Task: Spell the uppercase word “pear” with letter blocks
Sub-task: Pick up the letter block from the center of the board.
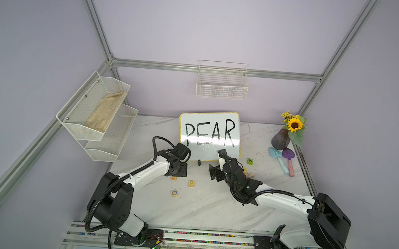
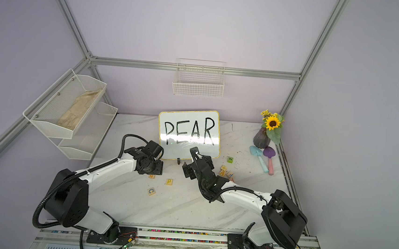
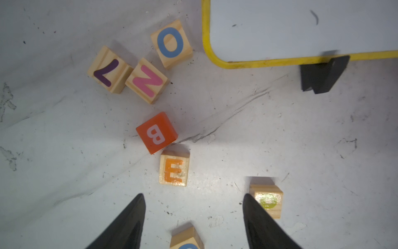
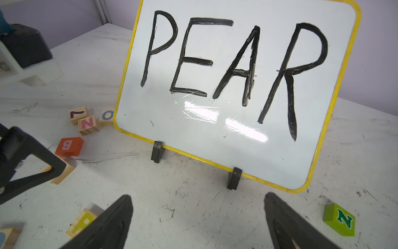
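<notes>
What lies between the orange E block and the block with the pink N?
The red-orange B block lies there, close to the E block and clearly apart from the pink N block. The left wrist view shows this best.

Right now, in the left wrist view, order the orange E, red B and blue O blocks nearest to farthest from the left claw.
1. Orange E block, just ahead of the left claw.
2. Red B block, just beyond the E.
3. Blue O block, by the whiteboard corner.
</notes>
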